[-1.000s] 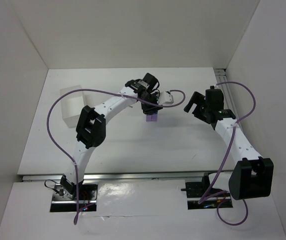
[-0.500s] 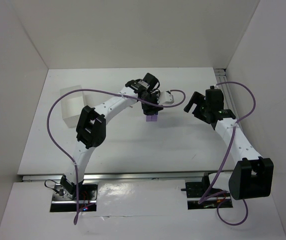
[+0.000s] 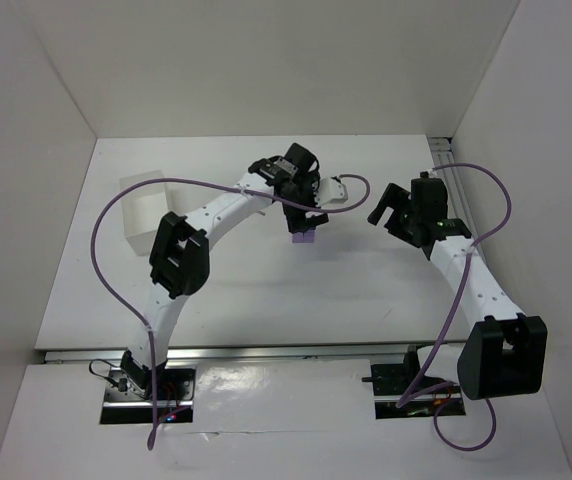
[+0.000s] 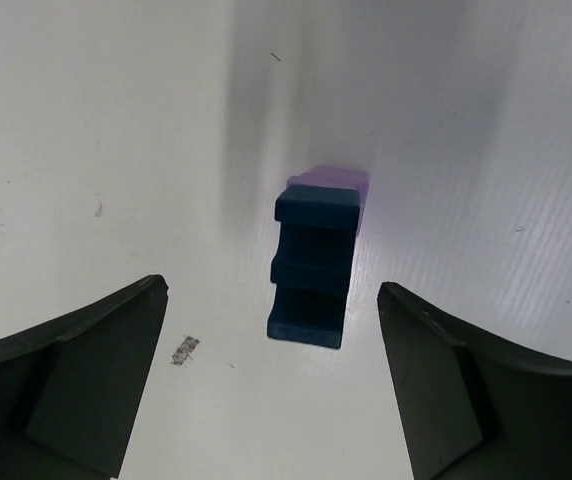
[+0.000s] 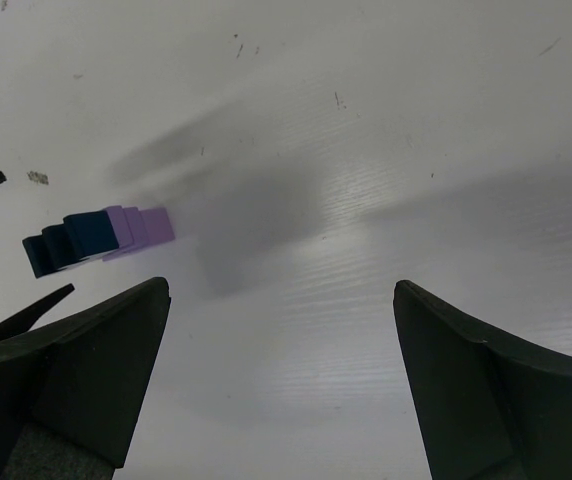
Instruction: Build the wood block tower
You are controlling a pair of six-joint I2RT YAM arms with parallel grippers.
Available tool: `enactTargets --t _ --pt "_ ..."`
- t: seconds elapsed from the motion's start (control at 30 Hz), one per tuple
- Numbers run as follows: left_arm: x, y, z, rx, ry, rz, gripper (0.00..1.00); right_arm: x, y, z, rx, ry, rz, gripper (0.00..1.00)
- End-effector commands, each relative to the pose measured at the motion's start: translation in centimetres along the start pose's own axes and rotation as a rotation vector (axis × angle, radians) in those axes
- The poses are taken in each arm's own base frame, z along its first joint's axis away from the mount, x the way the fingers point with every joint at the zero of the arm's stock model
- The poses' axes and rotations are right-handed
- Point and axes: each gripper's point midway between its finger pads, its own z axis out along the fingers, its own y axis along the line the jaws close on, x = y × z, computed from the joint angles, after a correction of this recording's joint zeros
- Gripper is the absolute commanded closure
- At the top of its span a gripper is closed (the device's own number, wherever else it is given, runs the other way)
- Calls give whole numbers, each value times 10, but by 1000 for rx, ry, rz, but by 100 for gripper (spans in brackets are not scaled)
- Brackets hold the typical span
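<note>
The wood block tower (image 3: 304, 236) stands mid-table: a dark blue notched block (image 4: 311, 270) sits on top of light-purple blocks (image 4: 338, 183). My left gripper (image 4: 272, 288) hovers straight above it, open, its fingers (image 4: 86, 380) wide on either side and touching nothing. From the top view the left gripper (image 3: 303, 217) hides most of the stack. My right gripper (image 3: 391, 214) hangs open and empty to the right of the tower. In the right wrist view the tower (image 5: 96, 238) lies off to the left of the right gripper (image 5: 281, 287).
A translucent white tray (image 3: 146, 210) stands at the left of the table, behind the left arm's elbow. White walls close the table in at the back and both sides. A purple cable loops over each arm.
The left gripper's jaws have spread from partly closed to wide open, letting go of the dark blue block on the stack, and have drawn slightly back. The right arm has not moved.
</note>
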Motion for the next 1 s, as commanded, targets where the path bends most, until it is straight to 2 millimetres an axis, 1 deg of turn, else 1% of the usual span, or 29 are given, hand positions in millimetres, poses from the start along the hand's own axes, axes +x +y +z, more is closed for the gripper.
enactTargets --t 0.0,0.07,0.1,0.17,0.2,0.23,0.27,0.3,0.33,0.37,0.4,0.43,0.47,0.5,0.53,0.57,0.6,0.63,0.67,0.7,0.73,0.77,0.8,0.83,0.87,0.93,0.97 --pt "-37 15 -48 -101 -109 10 0 -10 5 1 -24 -34 11 0" --pt "-43 18 -61 -133 -132 -13 0 -10 5 1 -24 -34 11 0" --pt "-48 20 -73 -159 -150 -8 0 -8 4 0 -20 -27 11 0" --pt "-58 22 -89 -191 -198 -36 0 -11 6 -3 -24 -34 11 0" --pt "-54 24 -94 -202 -204 -59 0 -9 4 -4 -20 -27 11 0" --pt "-57 32 -116 -239 -237 -81 0 -9 4 -4 -20 -26 11 0" --pt "-56 33 -123 -242 -259 -127 0 -10 5 -5 -19 -25 11 0" --pt "-53 35 -126 -257 -276 -160 0 -8 4 -5 -13 -16 11 0" --pt "-48 42 -143 -290 -287 -196 0 -9 2 -5 -5 -21 11 0" --pt "-46 43 -149 -299 -304 -247 0 -9 3 -7 -4 -18 2 0" --pt "-42 46 -154 -320 -306 -287 0 -9 3 -7 -4 -18 2 0" --pt "-33 43 -153 -313 -293 -324 0 -7 -1 -6 20 -3 3 0" --pt "-26 45 -157 -321 -293 -360 0 -11 1 -7 15 -11 3 0" --pt "-27 41 -163 -318 -310 -411 0 -6 -3 -2 34 20 -9 0" --pt "-15 43 -163 -330 -293 -462 0 -1 -8 -1 75 38 -17 0" --pt "-6 48 -167 -342 -293 -511 0 -4 -5 -1 88 39 -28 0" --pt "-5 46 -172 -333 -313 -578 0 0 -10 5 127 61 -37 0" --pt "4 44 -169 -324 -293 -624 0 2 -22 5 205 67 -54 0" --pt "7 45 -175 -330 -300 -663 0 -2 -17 5 227 60 -61 0" --pt "15 41 -175 -315 -278 -736 0 3 -22 10 274 78 -59 0" --pt "24 39 -175 -310 -253 -775 0 3 -25 11 309 78 -62 0" --pt "26 41 -182 -323 -248 -801 0 1 -28 10 358 70 -77 0" --pt "36 43 -183 -346 -217 -837 0 3 -29 11 381 75 -80 0" --pt "44 36 -182 -343 -177 -860 0 5 -34 16 413 91 -80 0" --pt "52 34 -179 -351 -148 -868 0 11 -34 16 431 112 -89 0" --pt "63 33 -186 -421 -112 -870 0 14 -29 20 436 116 -113 0" --pt "76 26 -182 -432 -72 -879 0 16 -30 22 441 123 -116 0"
